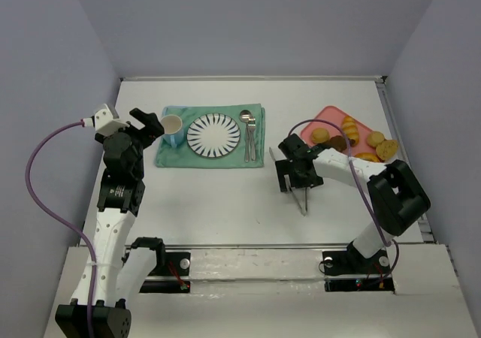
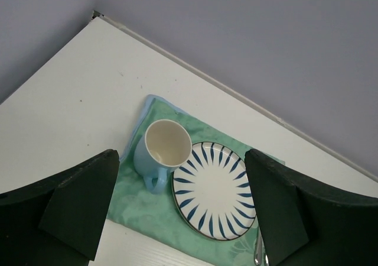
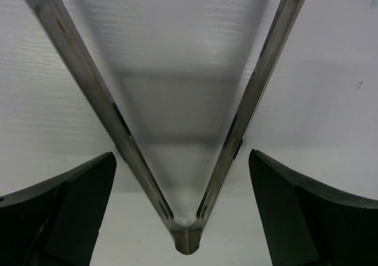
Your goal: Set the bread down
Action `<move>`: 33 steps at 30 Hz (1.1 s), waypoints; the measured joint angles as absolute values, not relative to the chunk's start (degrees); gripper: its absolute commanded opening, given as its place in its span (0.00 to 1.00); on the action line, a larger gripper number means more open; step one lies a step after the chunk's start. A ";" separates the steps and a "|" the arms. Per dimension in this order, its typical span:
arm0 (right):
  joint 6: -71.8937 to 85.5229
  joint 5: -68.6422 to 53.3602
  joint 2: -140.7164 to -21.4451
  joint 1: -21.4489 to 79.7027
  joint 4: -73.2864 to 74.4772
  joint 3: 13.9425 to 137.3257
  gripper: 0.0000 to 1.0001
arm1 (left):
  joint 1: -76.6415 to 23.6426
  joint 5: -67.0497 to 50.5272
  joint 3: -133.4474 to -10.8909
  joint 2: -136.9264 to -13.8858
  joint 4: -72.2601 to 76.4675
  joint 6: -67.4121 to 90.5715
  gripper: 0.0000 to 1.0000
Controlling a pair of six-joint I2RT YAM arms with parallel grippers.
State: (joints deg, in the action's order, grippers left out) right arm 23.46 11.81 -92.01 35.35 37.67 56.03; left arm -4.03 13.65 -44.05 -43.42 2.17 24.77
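The bread (image 1: pixel 320 135), a small round golden-brown bun, lies at the left end of a pink tray (image 1: pixel 328 114) at the back right, among other pastries. My right gripper (image 1: pixel 294 182) (image 3: pixel 182 156) is open and low over the table, left of the tray. It straddles the hinge end of metal tongs (image 1: pixel 302 203) (image 3: pixel 188 239), whose two arms spread away between the fingers without touching them. My left gripper (image 1: pixel 154 125) (image 2: pixel 180 153) is open and empty, held high to the left of a light blue cup (image 1: pixel 171 125) (image 2: pixel 162 151).
A white plate with blue rays (image 1: pixel 213 135) (image 2: pixel 215 189) sits on a green mat (image 1: pixel 169 156) (image 2: pixel 142 213), the cup at its left. A spoon and fork (image 1: pixel 249 134) lie on the mat's right side. Grey walls enclose the table.
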 measured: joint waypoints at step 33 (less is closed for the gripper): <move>30.76 15.97 -77.76 33.06 40.32 63.55 0.31 | -4.03 16.80 -44.05 -40.25 0.95 24.73 0.99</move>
